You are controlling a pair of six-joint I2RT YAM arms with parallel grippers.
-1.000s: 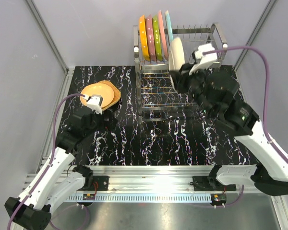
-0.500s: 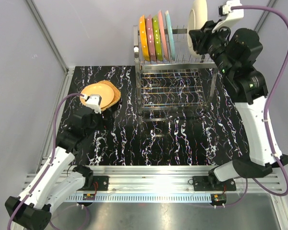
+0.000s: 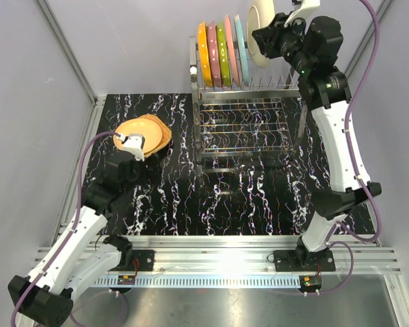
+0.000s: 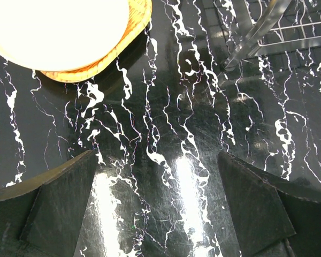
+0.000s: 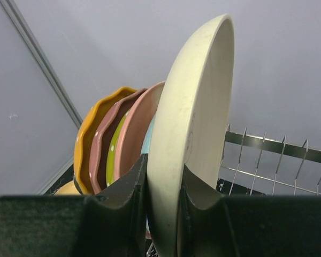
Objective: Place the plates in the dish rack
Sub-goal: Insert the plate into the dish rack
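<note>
Above the dish rack point(image 3: 249, 87), right tool point(image 5: 163, 176) pinching cream plate point(image 5: 195, 101), left tool point(image 4: 155, 155) spread.

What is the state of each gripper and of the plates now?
Left gripper: open, empty.
Right gripper: shut on cream plate.
Cream plate: held on edge, beside the racked plates.
Racked plates: five, upright in the rack.
Tan plates: stacked flat on the table.
</note>
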